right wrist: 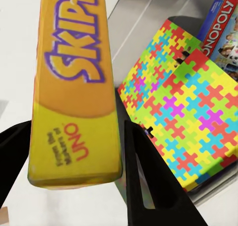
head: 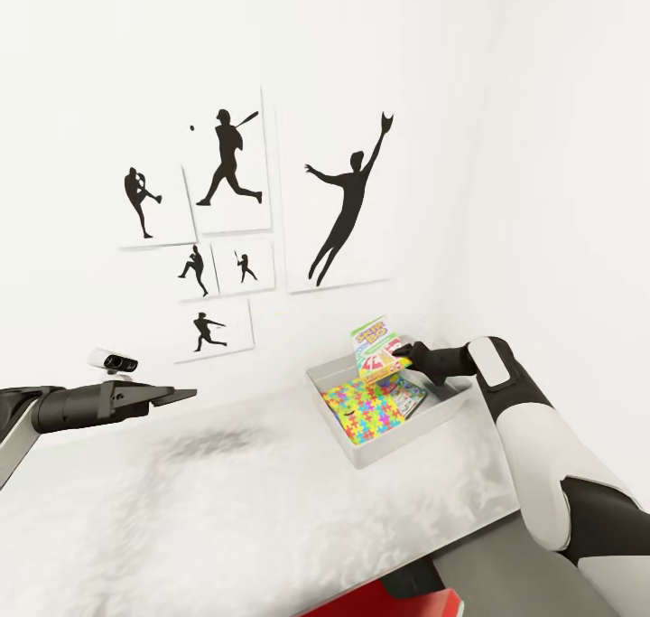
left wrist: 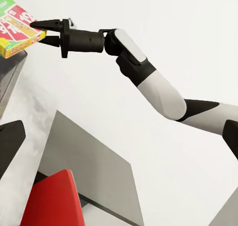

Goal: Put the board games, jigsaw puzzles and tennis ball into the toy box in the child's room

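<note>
White wall with baseball posters [head: 236,229] behind the mottled table [head: 226,500]. Just right of centre, the right gripper [head: 403,353] pinches the Skip-Bo box [head: 375,350] upright, long axis near vertical, above the toy box [head: 361,450] holding a jigsaw puzzle [head: 370,406]. Left gripper [head: 176,394] hovers, jaws open.

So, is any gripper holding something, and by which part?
The right gripper holds the Skip-Bo box by its narrow edge, above the grey tray. The left gripper holds nothing.
</note>
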### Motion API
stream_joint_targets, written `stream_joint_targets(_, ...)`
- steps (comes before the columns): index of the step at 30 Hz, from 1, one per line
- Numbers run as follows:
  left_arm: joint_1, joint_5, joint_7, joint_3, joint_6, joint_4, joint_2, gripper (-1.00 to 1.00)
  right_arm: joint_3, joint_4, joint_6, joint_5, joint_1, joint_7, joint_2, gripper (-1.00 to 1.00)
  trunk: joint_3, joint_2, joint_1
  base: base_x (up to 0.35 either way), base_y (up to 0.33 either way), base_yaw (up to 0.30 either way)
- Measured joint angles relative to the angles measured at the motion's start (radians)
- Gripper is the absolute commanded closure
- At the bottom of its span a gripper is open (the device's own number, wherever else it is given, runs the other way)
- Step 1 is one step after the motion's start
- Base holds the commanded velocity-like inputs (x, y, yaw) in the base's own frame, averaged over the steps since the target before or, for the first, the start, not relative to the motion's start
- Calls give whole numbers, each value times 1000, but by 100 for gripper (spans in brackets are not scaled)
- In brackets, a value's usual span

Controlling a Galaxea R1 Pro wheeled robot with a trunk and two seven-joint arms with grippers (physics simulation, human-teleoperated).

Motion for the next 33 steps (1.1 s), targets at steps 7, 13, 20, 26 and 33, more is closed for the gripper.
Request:
stream_joint_targets(7,0,0,0,0,-1,0,0,-100,0,0,0,0,0,0,1,100,0,0,0,1,0,0)
stream_joint_targets(13,0,0,0,0,-1,1,0,-100,0,0,0,-1,0,0,1,100,0,0,0,0,0,0)
stream_joint_targets(20,0,0,-1,0,-1,0,0,-100,0,0,0,0,0,0,2,100,0,0,0,0,0,0)
stream_joint_targets(26,0,0,-1,0,-1,1,0,-100,0,0,0,0,0,0,3,100,0,0,0,0,0,0)
stream_joint_targets(33,0,0,-1,0,-1,1,0,-100,0,0,0,-1,0,0,5,100,0,0,0,2,0,0)
